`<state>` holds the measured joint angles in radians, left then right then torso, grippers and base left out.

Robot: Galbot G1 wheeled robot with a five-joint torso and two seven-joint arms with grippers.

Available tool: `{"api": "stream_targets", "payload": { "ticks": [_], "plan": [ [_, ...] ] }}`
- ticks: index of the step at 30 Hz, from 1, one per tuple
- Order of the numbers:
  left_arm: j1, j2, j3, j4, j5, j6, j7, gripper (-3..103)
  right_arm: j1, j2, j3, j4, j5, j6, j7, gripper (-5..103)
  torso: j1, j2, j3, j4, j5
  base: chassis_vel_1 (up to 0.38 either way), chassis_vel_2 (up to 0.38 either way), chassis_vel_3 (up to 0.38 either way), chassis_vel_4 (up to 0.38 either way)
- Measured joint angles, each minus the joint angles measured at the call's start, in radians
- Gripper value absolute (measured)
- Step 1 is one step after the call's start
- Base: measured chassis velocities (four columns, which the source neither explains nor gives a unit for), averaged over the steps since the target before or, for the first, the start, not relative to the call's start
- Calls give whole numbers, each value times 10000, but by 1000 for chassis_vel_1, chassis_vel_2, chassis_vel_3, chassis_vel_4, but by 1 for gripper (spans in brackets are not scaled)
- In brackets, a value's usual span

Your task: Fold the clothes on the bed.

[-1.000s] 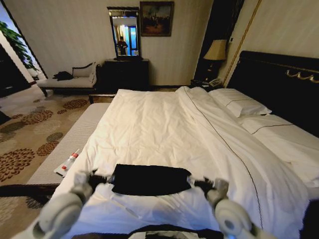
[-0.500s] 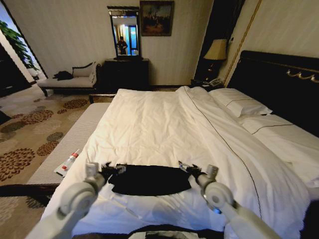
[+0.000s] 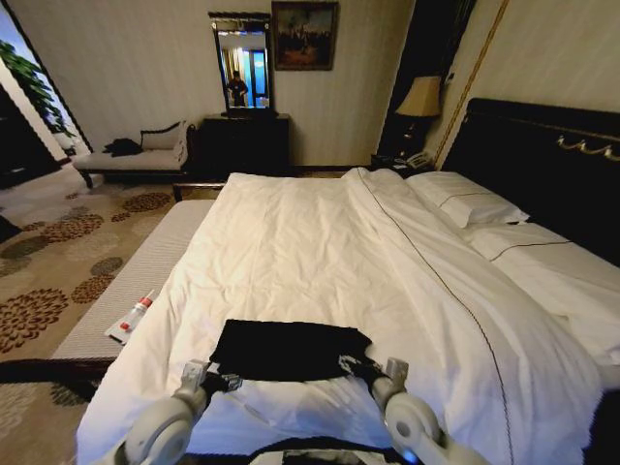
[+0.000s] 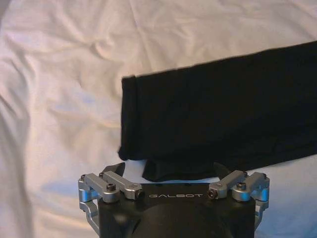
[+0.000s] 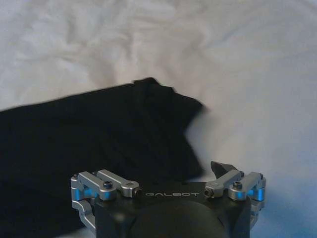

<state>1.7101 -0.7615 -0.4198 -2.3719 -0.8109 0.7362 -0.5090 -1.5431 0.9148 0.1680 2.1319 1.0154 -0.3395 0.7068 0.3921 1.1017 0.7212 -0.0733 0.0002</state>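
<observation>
Room: hotel-style bedroom we're looking into, with a patterned carpet (image 3: 58,262) on the left, a dark dresser (image 3: 244,143) with a mirror (image 3: 242,64) and a framed picture (image 3: 304,36) on the far wall, and a lamp (image 3: 419,99) beside the headboard.
Shirt: our black T-shirt (image 3: 289,349) lies folded into a wide flat band on the near part of the bed (image 3: 320,242), right in front of us. No lettering is visible on it from here. In the left wrist view the shirt (image 4: 218,119) has a neat straight end with a small flap poking out underneath; in the right wrist view its end (image 5: 99,139) is more bunched and comes to a point.
Left gripper: our left gripper (image 3: 215,376) sits at the shirt's near left corner. In the left wrist view the left gripper (image 4: 171,171) has its fingers spread wide and the dark tips reach the shirt's edge, but we can't tell if they actually touch it.
Right gripper: our right gripper (image 3: 356,366) is at the near right corner. The right wrist view shows it (image 5: 168,171) spread apart too, with one fingertip (image 5: 222,168) clear on the white duvet and the other hidden against the black fabric.
Bed: white duvet, lightly creased, white pillows (image 3: 465,205) against the dark headboard (image 3: 542,155).
Off to the side: a pale bench (image 3: 136,281) runs along the bed's left side with a small white and red tube (image 3: 132,317) lying on it. Further back there's a pale chaise (image 3: 136,155) with something dark on it.
</observation>
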Motion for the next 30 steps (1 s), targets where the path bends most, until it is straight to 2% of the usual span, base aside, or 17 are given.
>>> {"api": "stream_targets", "payload": {
  "ticks": [2,5,6,9,11,12,14,15,16,17,18,20,21,24,26,27,30],
  "plan": [
    [-74,39,-235,-222,-245,4,-9,100,-92,-95,159,262,13,-93,203,100,0,1,0,-1,-2,0,0,0,0],
    [-956,-149,-1341,-1005,-1853,-110,325,100,46,-372,962,1341,359,-209,528,100,0,1,0,-2,-3,0,0,0,0],
    [-956,-149,-1341,-1005,-1853,-110,325,100,46,-372,962,1341,359,-209,528,100,0,1,0,-2,-3,0,0,0,0],
    [-2192,-598,-2386,-1327,-3260,-739,942,100,645,-592,2138,1862,992,-134,274,100,2,0,2,-2,-3,0,0,0,0],
    [-2254,-632,-2434,-1333,-3317,-786,973,100,678,-604,2188,1862,1007,-112,237,100,2,0,1,-1,-3,0,0,0,0],
    [-2810,-1020,-2827,-1353,-3779,-1123,1196,100,936,-653,2495,1663,1064,211,-252,100,3,0,2,-2,0,0,0,0,0],
    [-3121,-1427,-3098,-1208,-4188,-1239,1255,100,1010,-588,2462,1221,998,661,-889,100,2,0,2,0,-4,0,0,0,0],
    [-3219,-1618,-3218,-1055,-4264,-1248,1246,100,983,-429,2280,904,886,1009,-1362,100,2,0,2,0,-2,0,0,0,0],
    [-3219,-1618,-3218,-1055,-4264,-1248,1246,100,983,-429,2280,904,886,1009,-1362,100,2,0,2,0,-2,0,0,0,0],
    [-3271,-1745,-3302,-883,-4252,-1224,1194,100,935,-266,2091,593,746,1342,-1830,100,2,1,2,-1,2,0,0,0,0],
    [-3296,-1812,-3359,-751,-4205,-1172,1115,100,899,-134,1951,346,628,1578,-2172,100,2,1,2,-1,0,0,0,0,0],
    [-3351,-1932,-3598,100,-3748,-817,745,100,871,423,1422,-535,261,2278,-3512,100,2,1,2,-3,0,0,0,0,0],
    [-3351,-1932,-3598,100,-3748,-817,745,100,871,423,1422,-535,261,2278,-3512,100,2,1,2,-3,0,0,0,0,0],
    [-3264,-1724,-4004,2147,-2766,-752,773,100,1279,1085,804,-1617,-33,2885,-4897,100,2,1,3,-1,-7,0,0,0,0],
    [-3249,-1667,-4074,2537,-2701,-867,869,100,1390,1210,726,-1805,-57,2966,-5116,100,2,-1,3,1,-5,0,0,0,0],
    [-3263,-1534,-4263,3521,-2678,-1265,1258,100,1677,1523,574,-2250,-160,3192,-5705,100,2,0,2,3,-6,0,0,0,0],
    [-3529,-1414,-4424,5239,-3132,-2135,2138,100,2002,2132,387,-2889,-473,3364,-6452,100,3,-1,3,1,-6,0,0,0,0]
  ]
}}
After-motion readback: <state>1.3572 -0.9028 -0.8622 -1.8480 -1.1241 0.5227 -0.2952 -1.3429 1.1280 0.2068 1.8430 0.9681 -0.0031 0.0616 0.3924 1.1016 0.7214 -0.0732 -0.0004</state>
